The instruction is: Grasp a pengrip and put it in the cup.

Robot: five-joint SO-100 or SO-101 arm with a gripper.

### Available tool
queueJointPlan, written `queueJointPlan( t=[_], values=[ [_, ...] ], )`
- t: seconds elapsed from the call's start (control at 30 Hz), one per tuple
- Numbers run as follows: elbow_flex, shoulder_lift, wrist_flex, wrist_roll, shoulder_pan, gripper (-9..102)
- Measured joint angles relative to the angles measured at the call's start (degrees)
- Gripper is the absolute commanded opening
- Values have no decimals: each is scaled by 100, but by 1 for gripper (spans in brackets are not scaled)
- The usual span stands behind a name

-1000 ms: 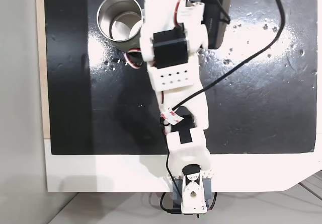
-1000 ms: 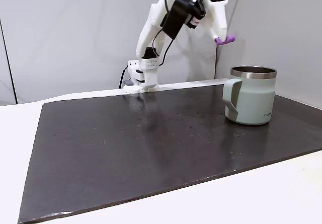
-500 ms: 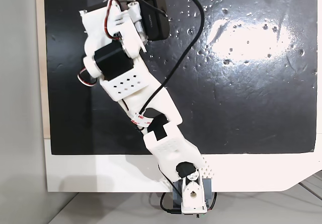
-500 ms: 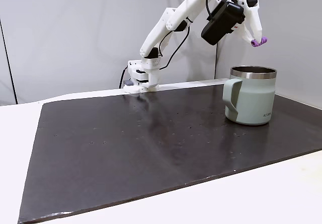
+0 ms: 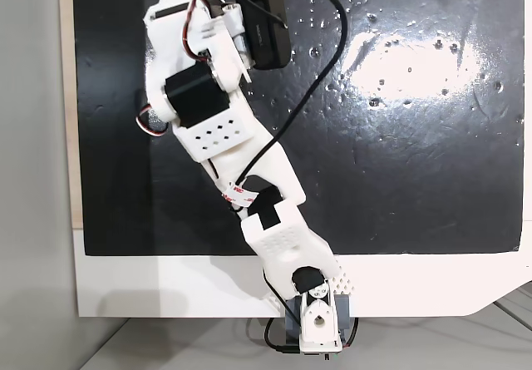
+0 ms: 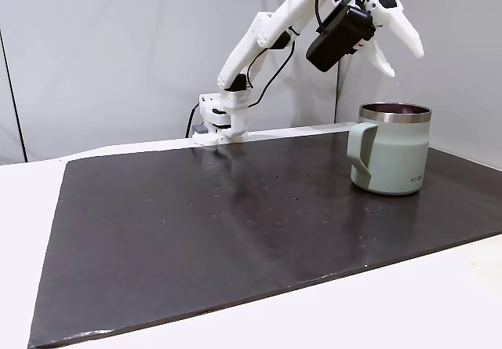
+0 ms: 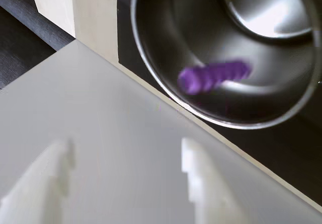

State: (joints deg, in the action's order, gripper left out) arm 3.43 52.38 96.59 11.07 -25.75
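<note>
Evidently the pengrip [image 7: 214, 76] had just been released by the spread gripper [image 6: 398, 49] and was seen blurred inside the cup [image 6: 392, 153].

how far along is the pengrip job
Nearly done. The gripper is open above the cup, so the grasp and carry look finished. In the wrist view the pengrip shows blurred against the cup's steel inside, apparently dropping in or just landed. Left: confirm it settles, then pull the arm away.
</note>
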Motion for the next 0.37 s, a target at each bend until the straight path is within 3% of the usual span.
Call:
queueJointPlan(
  t=[0.37],
  values=[
    [0, 0, 26, -149, 97, 29]
  ],
)
